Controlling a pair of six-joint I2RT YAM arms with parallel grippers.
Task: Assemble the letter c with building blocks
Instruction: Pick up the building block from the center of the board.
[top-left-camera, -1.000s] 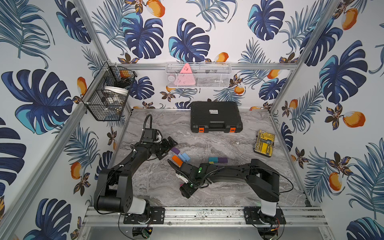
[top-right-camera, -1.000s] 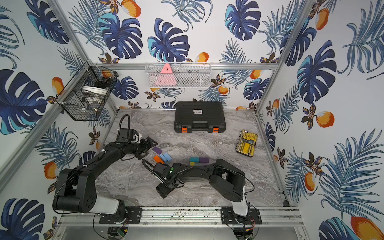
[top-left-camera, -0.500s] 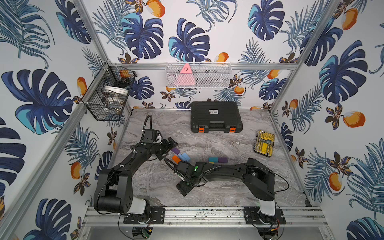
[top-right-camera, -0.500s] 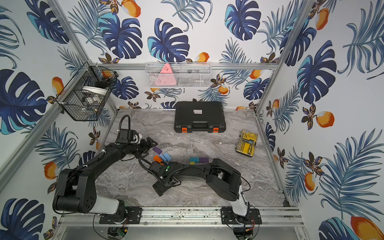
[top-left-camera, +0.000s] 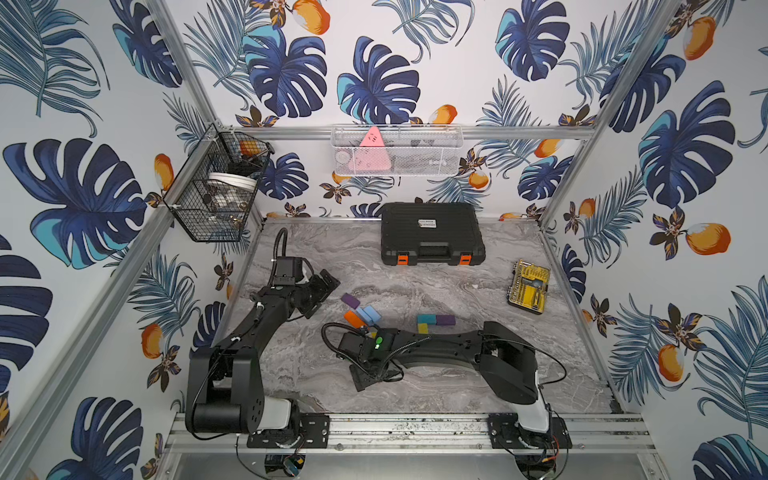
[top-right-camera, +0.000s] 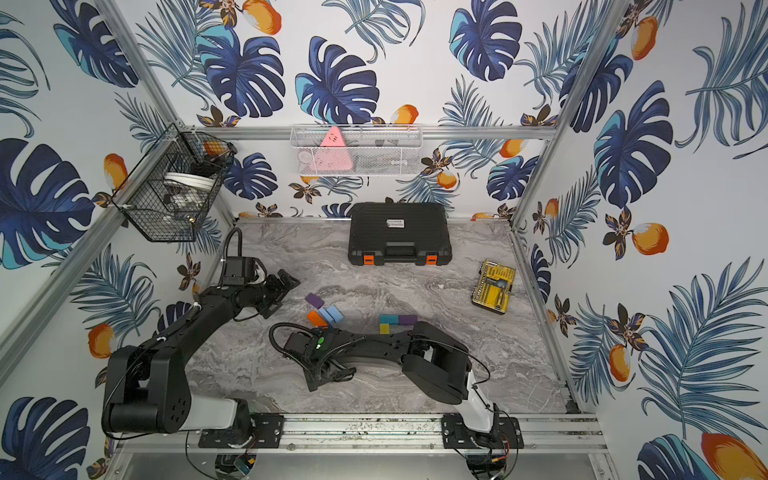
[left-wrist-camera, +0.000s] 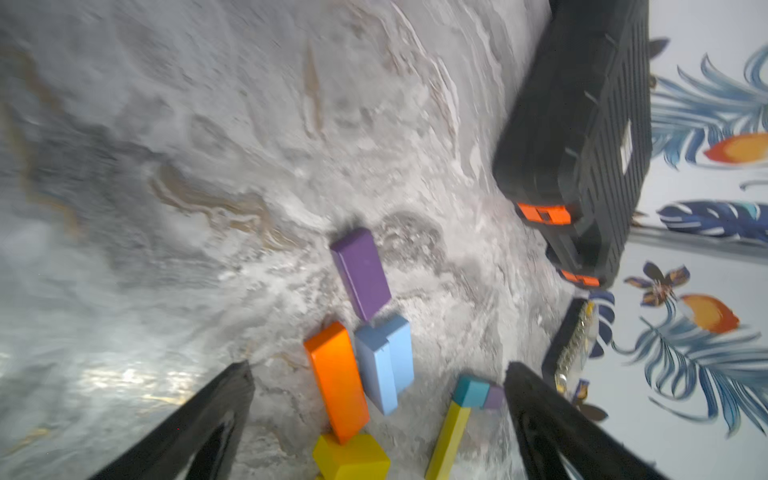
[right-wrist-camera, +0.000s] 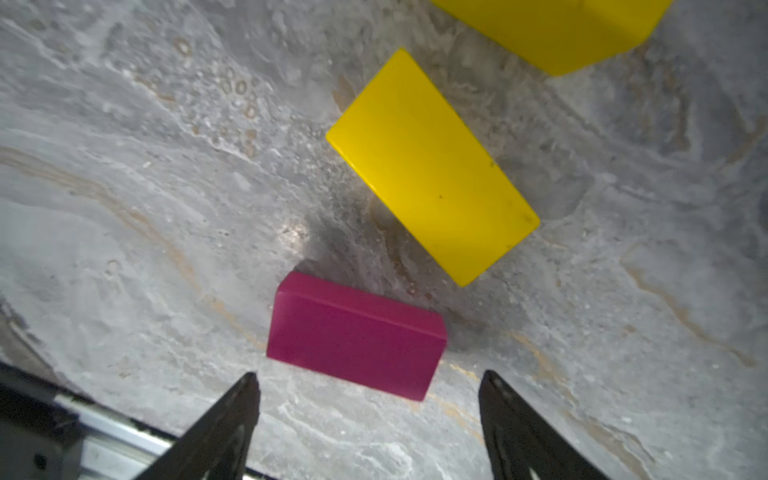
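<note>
The right gripper (right-wrist-camera: 369, 376), fingers spread and empty, sits just short of the magenta block (right-wrist-camera: 355, 336) beside a yellow block (right-wrist-camera: 432, 166), its arm (top-left-camera: 440, 345) hiding the magenta one in both top views; the left gripper (left-wrist-camera: 376, 370), likewise spread, faces the orange block (left-wrist-camera: 337, 382) on the grey marble tabletop (top-left-camera: 415, 282), black tool case (top-left-camera: 432, 232) beyond, leaf-print walls (top-left-camera: 374, 83) around.

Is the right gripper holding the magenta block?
No, the magenta block lies on the table, apart from both fingers of the open right gripper.

On the grey marbled counter (top-right-camera: 415, 291), a flat purple block (top-right-camera: 314, 300) lies just beside an orange block (top-right-camera: 316, 319) and light-blue blocks (top-right-camera: 331, 314).
</note>
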